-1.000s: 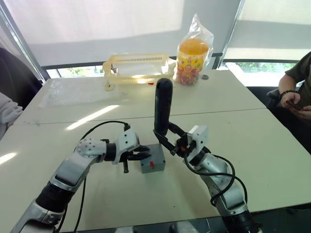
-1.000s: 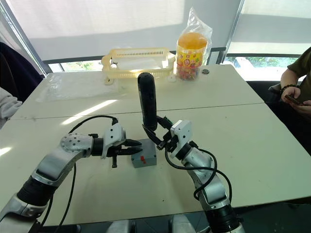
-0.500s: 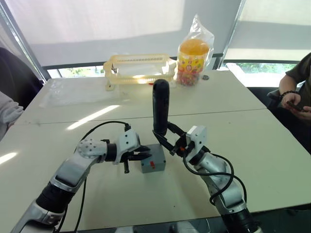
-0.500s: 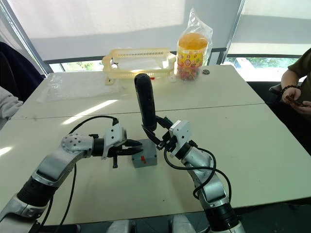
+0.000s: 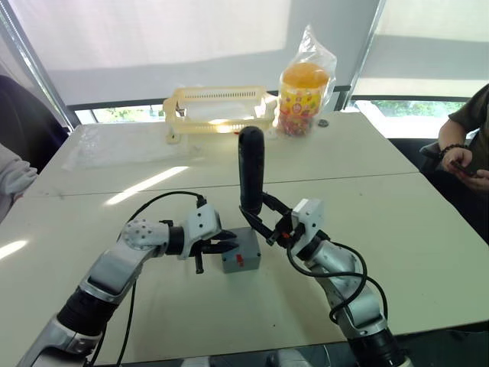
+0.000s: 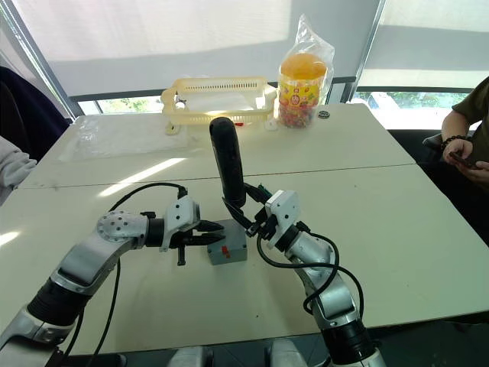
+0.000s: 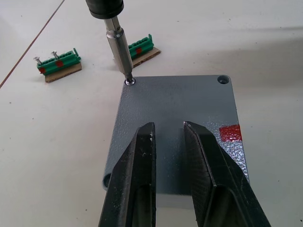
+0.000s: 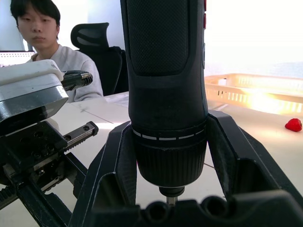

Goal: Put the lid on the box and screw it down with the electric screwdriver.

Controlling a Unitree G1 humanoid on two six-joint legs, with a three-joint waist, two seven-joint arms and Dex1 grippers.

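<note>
Right jaws [image 6: 246,216] gripping electric screwdriver [image 6: 228,160], left jaws [image 7: 168,156] slightly parted over lid [image 7: 189,101], green terminal blocks [image 7: 59,62] beyond

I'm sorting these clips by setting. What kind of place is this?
Probably an office or lab: pale tables under blinded windows, a person seated by a black office chair, green terminal blocks lying loose.

the screwdriver [image 5: 250,170] is held upright by the right gripper [image 5: 269,228] over the box [image 5: 240,251] on the bench [image 5: 428,229].
</note>
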